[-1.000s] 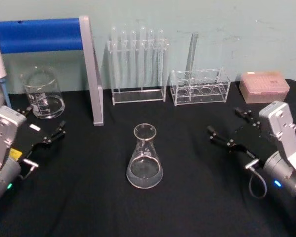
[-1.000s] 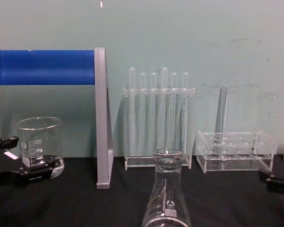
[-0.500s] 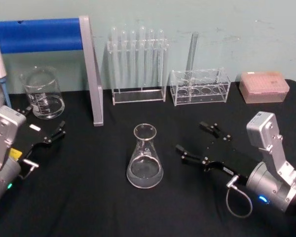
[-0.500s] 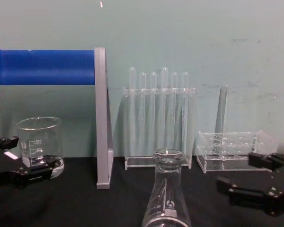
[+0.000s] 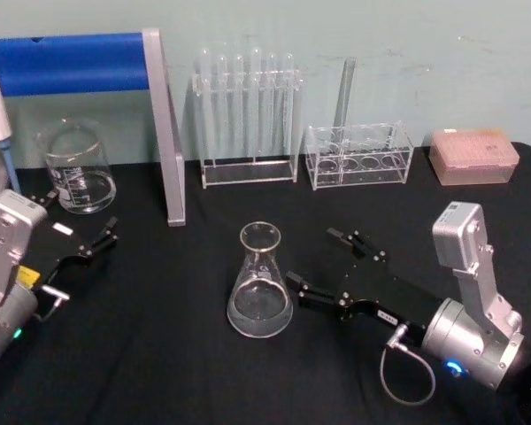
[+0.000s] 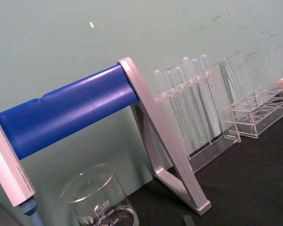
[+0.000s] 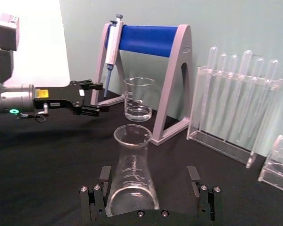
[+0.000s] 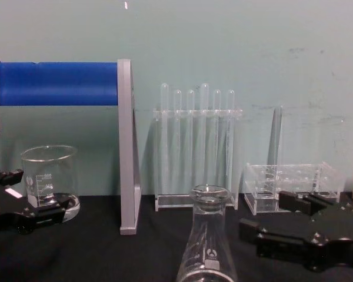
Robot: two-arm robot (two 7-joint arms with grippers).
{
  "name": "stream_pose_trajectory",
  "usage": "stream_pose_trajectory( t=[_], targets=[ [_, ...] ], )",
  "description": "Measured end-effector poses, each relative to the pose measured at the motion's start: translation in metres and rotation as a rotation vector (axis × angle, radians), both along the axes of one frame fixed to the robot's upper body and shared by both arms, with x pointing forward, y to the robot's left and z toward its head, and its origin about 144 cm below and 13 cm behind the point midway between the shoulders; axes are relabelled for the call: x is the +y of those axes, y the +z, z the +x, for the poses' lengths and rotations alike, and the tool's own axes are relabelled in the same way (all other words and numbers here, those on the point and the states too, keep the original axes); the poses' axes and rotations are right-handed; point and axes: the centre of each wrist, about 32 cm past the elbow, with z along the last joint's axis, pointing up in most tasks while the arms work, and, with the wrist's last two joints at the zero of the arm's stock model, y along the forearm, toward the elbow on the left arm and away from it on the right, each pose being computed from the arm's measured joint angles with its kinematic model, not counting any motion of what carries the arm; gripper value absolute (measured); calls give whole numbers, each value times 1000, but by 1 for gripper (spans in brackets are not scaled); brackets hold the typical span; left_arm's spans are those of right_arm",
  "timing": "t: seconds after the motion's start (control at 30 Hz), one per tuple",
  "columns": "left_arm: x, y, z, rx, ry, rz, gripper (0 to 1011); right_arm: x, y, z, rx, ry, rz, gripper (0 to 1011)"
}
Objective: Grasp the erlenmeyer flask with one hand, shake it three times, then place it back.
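Note:
The erlenmeyer flask [image 5: 260, 282] stands upright on the black table at centre, clear glass with white markings; it also rises at the bottom of the chest view [image 8: 207, 247]. My right gripper [image 5: 314, 258] hovers just right of it, open, its nearer fingertip close to the flask without touching. In the right wrist view the flask [image 7: 132, 174] stands straight ahead of the right gripper [image 7: 148, 181], between the lines of its two spread fingers. My left gripper [image 5: 75, 217] rests open at the table's left, near the beaker, holding nothing.
A glass beaker [image 5: 75, 168] sits back left under a blue-barred pipette stand [image 5: 71, 62]. A test tube rack [image 5: 248, 115], a lower clear rack [image 5: 358, 155] and a pink tip box [image 5: 473, 155] line the back edge.
My right gripper has travelled left across the table, open all the way, from the right edge to just beside the flask. Flask and left arm have stayed put.

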Motion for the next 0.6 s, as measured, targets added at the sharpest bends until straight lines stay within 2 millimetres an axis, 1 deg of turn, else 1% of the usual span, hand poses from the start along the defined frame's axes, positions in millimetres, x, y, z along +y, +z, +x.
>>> stream_pose_trajectory(
  t=[0.3,0.6],
  targets=[
    [0,0,0,0,0,0,1001,6,-3,0,21,29,15,1000],
    [0,0,0,0,0,0,1001,16,-9,10,23,59,-1,1000]
  ],
)
